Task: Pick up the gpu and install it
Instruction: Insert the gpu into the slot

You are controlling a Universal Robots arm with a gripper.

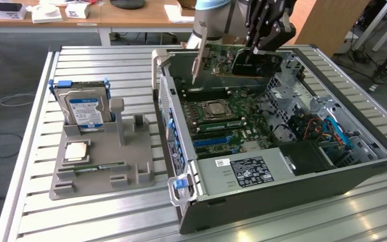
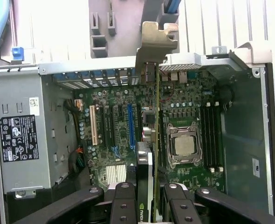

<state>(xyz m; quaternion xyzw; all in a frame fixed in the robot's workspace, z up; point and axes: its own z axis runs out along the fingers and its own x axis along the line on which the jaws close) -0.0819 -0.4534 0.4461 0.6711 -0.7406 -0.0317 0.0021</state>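
The gpu (image 1: 244,65) hangs in the upper middle of the exterior view, over the far end of the open computer case (image 1: 281,196), which lies on its side on the slatted table (image 1: 99,217). The card is held on edge, its metal end bracket (image 1: 198,58) hanging down toward the exterior view's left, at the case's rear wall. That pose probably suits the job: the connector edge faces the motherboard (image 1: 227,126), and the bracket sits on the side where the rear openings are.

In the wrist view the gpu (image 2: 146,172) runs edge-on away from the camera. It lies roughly parallel to the long slots, between the blue slot (image 2: 130,123) and the processor socket (image 2: 184,145), and its bracket (image 2: 157,42) reaches the case's rear edge. It looks lifted clear of the board and not yet seated.

The gripper (image 1: 264,48) comes down from the top of the frame onto the card's upper edge. Its jaws are closed to the card's thickness. In the wrist view the gripper (image 2: 149,210) has its black fingers (image 2: 123,205) pressed on either face of the card, so the card is clamped.

At the exterior view's left a grey holder (image 1: 106,184) carries a hard drive (image 1: 84,108), well apart from the case.
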